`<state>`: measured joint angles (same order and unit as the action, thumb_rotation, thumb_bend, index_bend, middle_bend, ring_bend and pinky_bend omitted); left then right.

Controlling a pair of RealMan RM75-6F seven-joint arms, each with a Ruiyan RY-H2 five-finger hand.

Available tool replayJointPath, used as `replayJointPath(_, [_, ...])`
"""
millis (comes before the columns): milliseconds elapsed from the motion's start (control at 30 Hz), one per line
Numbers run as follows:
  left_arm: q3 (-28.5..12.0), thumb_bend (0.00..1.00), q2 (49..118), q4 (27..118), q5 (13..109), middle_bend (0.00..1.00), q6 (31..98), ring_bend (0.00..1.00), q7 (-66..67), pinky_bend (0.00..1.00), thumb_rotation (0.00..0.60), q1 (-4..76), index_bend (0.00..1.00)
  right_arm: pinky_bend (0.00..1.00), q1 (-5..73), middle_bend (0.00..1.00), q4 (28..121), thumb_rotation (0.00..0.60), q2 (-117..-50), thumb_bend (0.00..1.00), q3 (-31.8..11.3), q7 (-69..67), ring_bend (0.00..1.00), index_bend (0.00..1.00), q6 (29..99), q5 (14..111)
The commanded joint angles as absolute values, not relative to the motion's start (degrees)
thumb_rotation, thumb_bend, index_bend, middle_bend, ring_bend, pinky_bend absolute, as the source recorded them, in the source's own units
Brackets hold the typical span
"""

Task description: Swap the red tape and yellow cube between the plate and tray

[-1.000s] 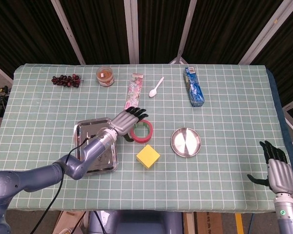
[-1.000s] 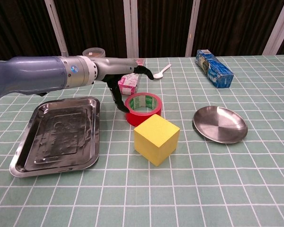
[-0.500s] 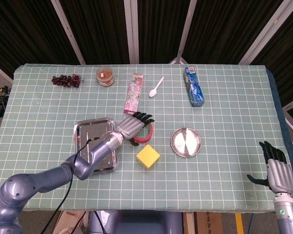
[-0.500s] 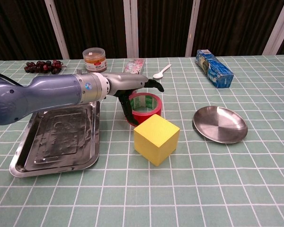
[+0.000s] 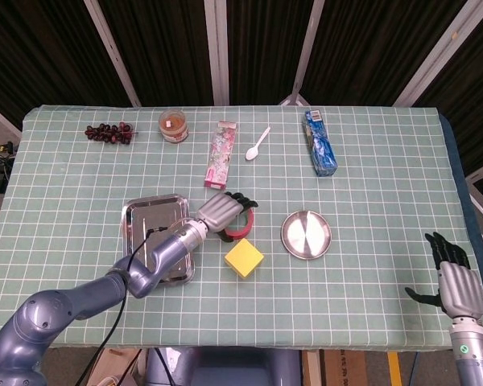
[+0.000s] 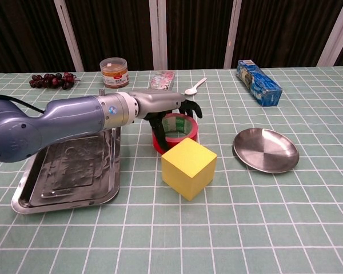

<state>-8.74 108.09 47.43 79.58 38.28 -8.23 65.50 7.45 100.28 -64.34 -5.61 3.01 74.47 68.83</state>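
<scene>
Red tape [image 6: 176, 135] under the left hand [image 5: 224, 212] at frame centre, on a green checked cloth [image 5: 370, 169] before dark slatted walls

The hand's fingers [image 6: 188, 106] curl down over the tape's rim, though an actual grip cannot be told; the yellow cube [image 6: 189, 168] sits just below it, tray [image 6: 68, 194] to the left, plate [image 6: 266, 149] to the right, and the right hand [image 5: 456, 281] is spread wide at lower right

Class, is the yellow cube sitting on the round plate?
No. The yellow cube sits on the tablecloth, left of the plate.
</scene>
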Motion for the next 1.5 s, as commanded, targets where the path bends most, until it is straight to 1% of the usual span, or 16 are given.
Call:
replayJointPath(33, [-9.0, 0.37, 108.4, 46.7, 80.1, 0.30, 39.5, 0.22, -8.8, 0.37, 0.600, 65.4, 0.21, 0.01, 7.5, 0.00, 100.2, 0.600, -64.4, 0.16, -5.6, 2.9, 0.05, 0.05, 74.4, 69.0])
replayJointPath(200, [-9.6, 0.38, 107.6, 47.3, 80.5, 0.30, 41.5, 0.22, -8.8, 0.37, 0.600, 65.2, 0.22, 0.01, 7.6, 0.00, 100.0, 0.600, -64.6, 0.16, -5.7, 3.0, 0.05, 0.05, 74.0, 68.8])
replayJointPath(333, [-10.1, 0.38, 104.5, 52.0, 81.1, 0.29, 43.9, 0.22, -8.7, 0.36, 0.600, 64.5, 0.22, 0.01, 7.6, 0.00, 100.0, 0.600, -64.7, 0.16, -5.7, 2.9, 0.05, 0.05, 74.0, 68.8])
replayJointPath(467, [-9.4, 0.38, 97.4, 61.1, 81.2, 0.29, 45.0, 0.22, -5.7, 0.36, 0.600, 62.5, 0.22, 0.01, 7.6, 0.00, 100.0, 0.600, -64.7, 0.16, -5.7, 3.0, 0.05, 0.05, 73.9, 68.8])
replayJointPath(600, [-8.0, 0.38, 86.4, 74.6, 77.7, 0.28, 45.5, 0.22, 0.6, 0.36, 0.600, 58.1, 0.22, 0.01, 7.6, 0.00, 100.2, 0.600, -64.8, 0.16, -5.7, 3.2, 0.05, 0.05, 73.8, 68.7])
replayJointPath(767, [-4.8, 0.38, 77.8, 83.8, 74.1, 0.27, 47.6, 0.22, 5.4, 0.35, 0.600, 52.5, 0.22, 0.01, 7.8, 0.00, 100.7, 0.600, -65.1, 0.16, -5.3, 3.9, 0.05, 0.05, 73.7, 69.5])
replayJointPath(900, [-2.8, 0.38, 75.4, 85.2, 73.8, 0.27, 48.5, 0.21, 4.4, 0.34, 0.600, 49.5, 0.22, 0.01, 7.7, 0.00, 100.9, 0.600, -65.5, 0.16, -5.2, 4.8, 0.05, 0.05, 74.1, 69.6])
replayJointPath(1000, [-1.5, 0.38, 75.2, 84.4, 75.1, 0.25, 49.2, 0.19, 3.0, 0.33, 0.600, 48.0, 0.22, 0.01, 7.7, 0.00, 100.9, 0.600, -65.8, 0.16, -5.4, 5.2, 0.05, 0.05, 74.4, 69.5])
replayJointPath(1200, [0.9, 0.37, 76.2, 81.9, 78.4, 0.23, 49.5, 0.17, -0.3, 0.31, 0.600, 45.9, 0.22, 0.01, 7.8, 0.00, 100.6, 0.600, -66.0, 0.16, -5.4, 5.5, 0.05, 0.05, 74.0, 69.0])
replayJointPath(1367, [1.3, 0.36, 78.3, 78.8, 80.1, 0.19, 48.9, 0.13, -3.0, 0.28, 0.600, 45.5, 0.22, 0.01, 7.7, 0.00, 100.6, 0.600, -66.0, 0.16, -5.3, 5.5, 0.05, 0.05, 74.2, 69.1])
replayJointPath(1433, [1.5, 0.35, 78.4, 78.2, 80.7, 0.16, 48.2, 0.10, -3.8, 0.25, 0.600, 45.6, 0.22, 0.01, 7.6, 0.00, 100.7, 0.600, -65.9, 0.16, -5.2, 5.4, 0.05, 0.05, 74.3, 69.4])
replayJointPath(1500, [1.7, 0.32, 78.1, 78.3, 81.0, 0.11, 47.5, 0.04, -4.2, 0.17, 0.600, 45.8, 0.22, 0.01, 7.6, 0.00, 100.7, 0.600, -65.9, 0.16, -5.2, 5.5, 0.05, 0.05, 74.3, 69.5])
